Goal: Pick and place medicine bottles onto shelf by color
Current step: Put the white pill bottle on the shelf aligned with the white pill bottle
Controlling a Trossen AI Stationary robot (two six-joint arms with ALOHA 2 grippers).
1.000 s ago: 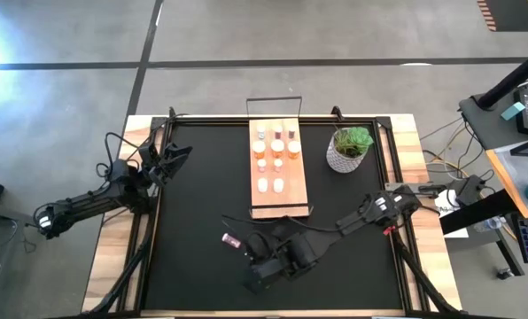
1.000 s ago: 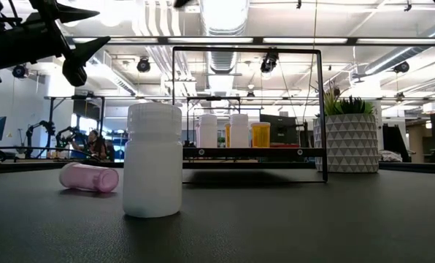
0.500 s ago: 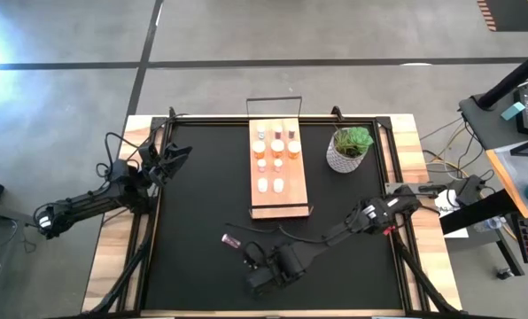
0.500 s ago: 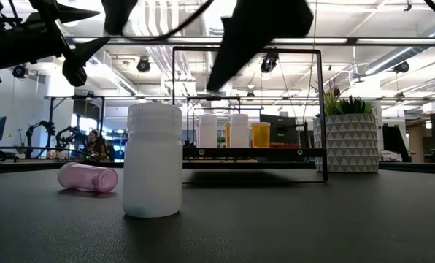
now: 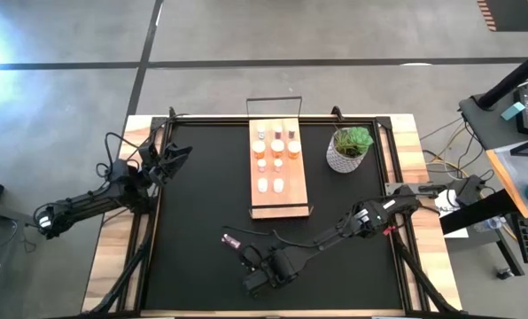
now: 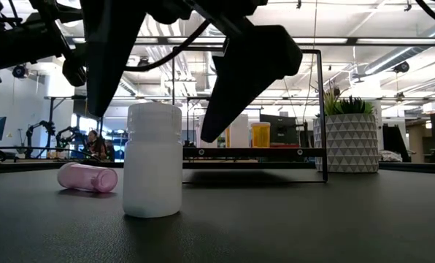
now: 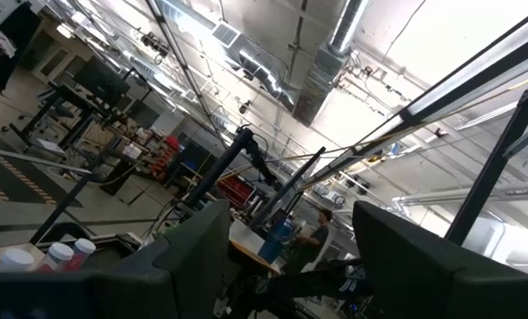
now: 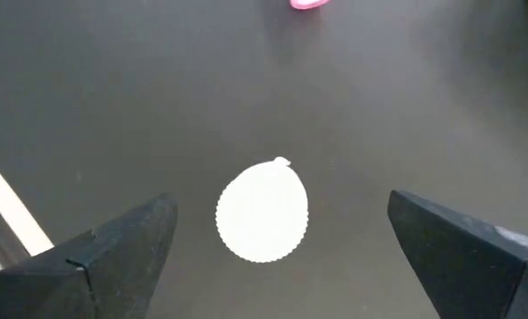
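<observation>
White cylindrical plastic bottle with a ribbed white cap stands upright on the black tabletop mat, near the front edge, well clear of the shelf. In the right wrist view its cap sits between the two spread fingers.

Right gripper hangs directly over this bottle, fingers wide apart, one on each side in the low view, holding nothing. Fingertips look to be about level with the cap top; no contact visible.

Small pink translucent bottle lies on its side on the mat, just beside the white one, toward the left arm's side.

Long light-wood shelf board with thin dark wire end frames sits at table centre. About ten bottles already stand on it, orange and pale caps in rows; exact colour grouping too small to confirm.

Judgement: task mostly done. Two bottles left on the mat; the white one seems next, then the pink, which needs picking up from lying flat.

Left gripper is parked at the far left corner of the mat, fingers apart, empty.

Green plant in white patterned pot stands beside the shelf, untouched.
</observation>
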